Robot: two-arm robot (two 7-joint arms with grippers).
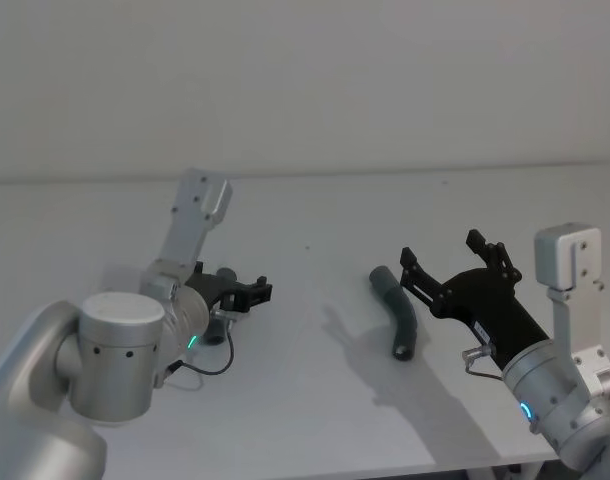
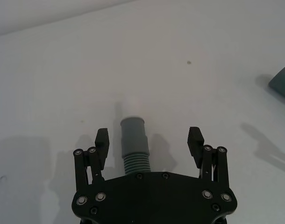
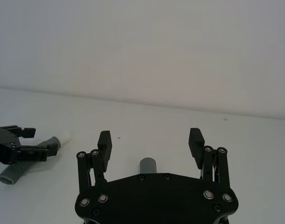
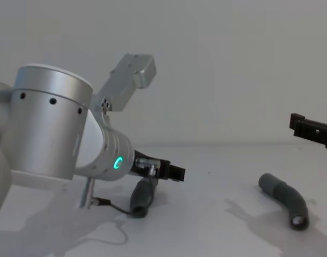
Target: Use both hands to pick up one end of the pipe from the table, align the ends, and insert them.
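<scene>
Left wrist view: we see our left gripper (image 2: 148,136) spread wide, fingers (image 2: 102,142) straddling one pipe piece (image 2: 133,140) lying on the desk (image 2: 63,70), untouched. Our right gripper (image 3: 151,140) gapes over the other piece (image 3: 147,165), mostly hidden beneath it.

On the table (image 1: 315,210), left pipe piece (image 2: 133,140) lies under left tool (image 2: 148,136), right pipe piece (image 1: 397,310) near right tool (image 1: 440,251).

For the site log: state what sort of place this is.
Probably a robotics lab bench: a plain white table against a blank wall, left arm and right arm, jaws open, by two grey hose pieces.
</scene>
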